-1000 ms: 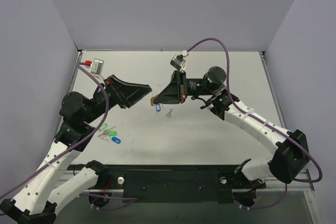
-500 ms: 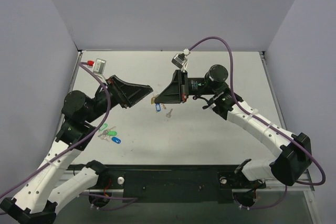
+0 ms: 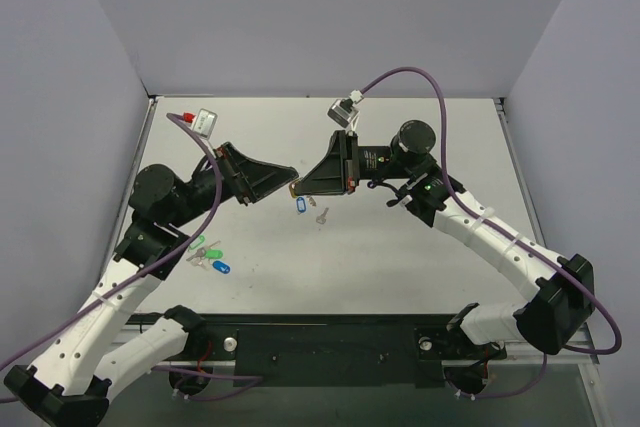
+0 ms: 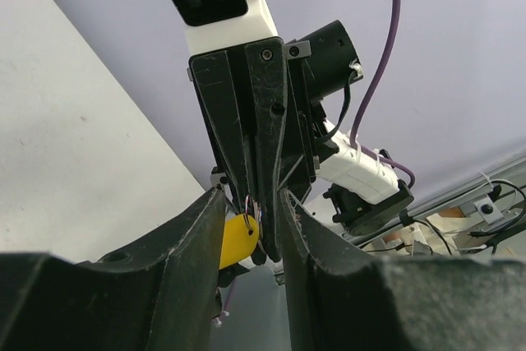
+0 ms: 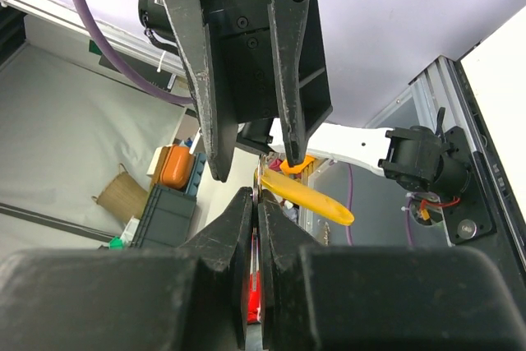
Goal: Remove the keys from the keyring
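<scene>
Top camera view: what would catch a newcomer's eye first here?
The left gripper and right gripper meet tip to tip above the middle of the table; the right one pinches the yellow-orange keyring by its ring, the tag sticking out just beyond the left one's open jaws. Beneath them a blue tag and a small silver key lie on the table, and more coloured tags sit off to the left.

White table [image 3: 420, 257], pale lilac walls [image 3: 330, 17] around it, even light

Overhead looks down; close wrist views face across the keyring [image 4: 238, 240].
</scene>
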Action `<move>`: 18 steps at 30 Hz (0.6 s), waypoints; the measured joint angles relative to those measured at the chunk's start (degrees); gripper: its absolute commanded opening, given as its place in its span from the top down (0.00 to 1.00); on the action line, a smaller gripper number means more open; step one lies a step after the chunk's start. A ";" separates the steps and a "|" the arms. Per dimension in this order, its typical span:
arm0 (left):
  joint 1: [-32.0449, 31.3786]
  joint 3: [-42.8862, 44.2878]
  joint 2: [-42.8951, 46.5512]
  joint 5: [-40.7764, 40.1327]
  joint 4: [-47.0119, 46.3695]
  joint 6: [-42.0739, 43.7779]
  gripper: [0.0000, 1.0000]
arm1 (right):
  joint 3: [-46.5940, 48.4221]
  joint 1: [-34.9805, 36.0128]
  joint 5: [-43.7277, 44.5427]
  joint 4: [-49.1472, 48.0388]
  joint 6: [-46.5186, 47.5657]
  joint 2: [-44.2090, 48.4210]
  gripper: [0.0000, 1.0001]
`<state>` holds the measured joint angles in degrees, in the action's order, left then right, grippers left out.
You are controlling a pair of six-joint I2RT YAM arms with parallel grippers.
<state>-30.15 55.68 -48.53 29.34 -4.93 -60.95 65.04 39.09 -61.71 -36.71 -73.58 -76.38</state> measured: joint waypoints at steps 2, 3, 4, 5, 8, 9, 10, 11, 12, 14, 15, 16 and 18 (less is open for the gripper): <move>0.00 0.00 -0.02 0.39 0.00 -0.15 0.63 | 0.20 0.00 0.02 0.09 0.13 0.00 1.00; 0.00 0.00 0.07 0.55 0.00 -0.22 0.64 | 0.22 0.00 0.02 0.11 0.15 0.00 1.00; 0.00 0.00 0.15 0.66 0.00 -0.33 0.71 | 0.22 0.00 0.02 0.13 0.20 0.00 1.00; 0.00 0.00 0.24 0.79 0.00 -0.39 0.73 | 0.22 0.00 0.02 0.20 0.20 0.00 1.00; 0.00 0.00 0.35 0.98 0.00 -0.57 0.81 | 0.24 0.00 0.00 0.39 0.33 0.00 1.00; 0.00 -0.02 0.35 0.96 0.00 -0.57 0.82 | 0.24 0.00 0.00 0.46 0.37 0.04 1.00; 0.00 -0.07 0.35 0.96 0.02 -0.59 0.86 | 0.26 0.00 0.00 0.55 0.39 0.11 1.00; 0.00 -0.13 0.35 0.96 0.00 -0.61 0.88 | 0.31 0.00 0.00 0.61 0.44 0.17 1.00; 0.00 -0.20 0.35 0.98 0.00 -0.66 0.92 | 0.35 0.00 0.00 0.76 0.52 0.22 1.00; 0.00 -0.20 0.33 1.07 0.00 -0.85 0.97 | 0.52 0.00 0.00 1.20 0.83 0.37 1.00; 0.00 -0.20 0.33 1.20 -0.07 -0.90 1.00 | 0.61 0.00 0.00 1.49 1.01 0.39 1.00; 0.00 -0.20 0.33 1.27 -0.07 -0.94 1.00 | 0.68 0.00 0.00 1.70 1.18 0.42 1.00; 0.00 -0.20 0.31 1.53 -0.07 -0.96 1.00 | 0.72 0.00 -0.04 2.08 1.46 0.44 1.00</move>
<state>-30.15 55.48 -48.23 30.87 -4.99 -61.91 65.76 39.09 -61.76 -34.63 -72.12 -75.94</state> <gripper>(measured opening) 0.018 0.005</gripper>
